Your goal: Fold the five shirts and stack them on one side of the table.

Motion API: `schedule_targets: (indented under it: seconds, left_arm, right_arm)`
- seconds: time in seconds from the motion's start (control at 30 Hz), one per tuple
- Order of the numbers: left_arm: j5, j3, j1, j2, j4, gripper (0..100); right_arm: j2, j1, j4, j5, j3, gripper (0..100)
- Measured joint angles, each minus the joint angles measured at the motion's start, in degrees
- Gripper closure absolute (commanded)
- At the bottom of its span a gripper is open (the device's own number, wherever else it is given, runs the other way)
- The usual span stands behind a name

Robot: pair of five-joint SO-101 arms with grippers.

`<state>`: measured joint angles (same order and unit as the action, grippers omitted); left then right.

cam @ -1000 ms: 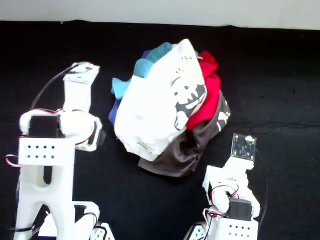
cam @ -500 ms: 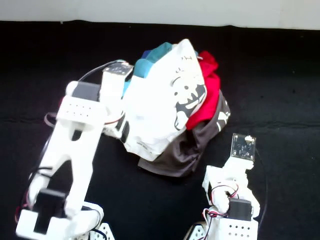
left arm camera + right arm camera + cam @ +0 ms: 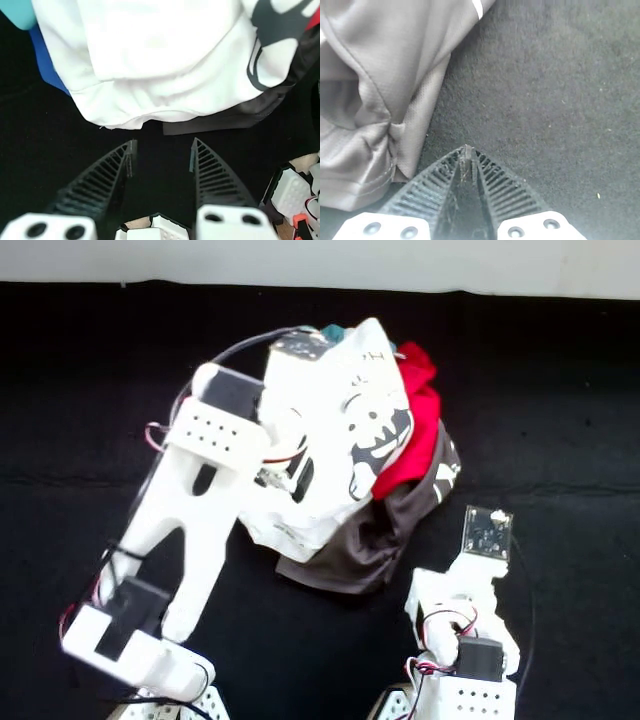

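left claw hangs half open beside white shirt lying lengthwise near to far.

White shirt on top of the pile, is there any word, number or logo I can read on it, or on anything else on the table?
white shirt: a dark graphic and a few small marks near its far edge, too blurred to read.
dark grey shirt: a pale printed patch, no letters legible.
Nothing else carries readable text.

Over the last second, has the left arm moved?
Yes. The left arm swung rightward, from beside the shirt pile to above its white shirt.
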<state>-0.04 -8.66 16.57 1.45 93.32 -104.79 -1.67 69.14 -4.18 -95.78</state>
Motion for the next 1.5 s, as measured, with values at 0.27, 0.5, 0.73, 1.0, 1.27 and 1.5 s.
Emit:
schedule_targets:
  seconds: [0.27, 0.5, 0.73, 1.0, 1.27, 1.5]
  left_arm:
    - [0.00, 0.00, -0.09, 5.36, -6.42, 82]
    - [0.00, -1.32, 2.29, 5.45, -7.56, 72]
    - [0.00, -10.73, 4.92, 5.45, -4.13, 72]
    - [0.00, -11.52, 4.75, 5.63, -4.13, 72]
    - [0.00, -7.03, 4.75, 5.63, -11.60, 71]
    - [0.00, -5.45, 4.66, 12.13, -20.04, 71]
  right_arm:
    - [0.00, 0.00, -8.09, 0.44, 0.00, 98.5]
    - [0.00, -6.95, -9.23, 22.77, 0.00, 98.5]
    - [0.00, -13.98, -10.29, 30.33, 11.16, 88.5]
    - [4.48, -18.81, -10.11, 33.41, 35.69, 84.8]
    - [34.81, -21.01, 5.89, 26.46, 70.77, 84.4]
    - [51.43, -17.76, 28.66, 24.35, 99.25, 84.4]
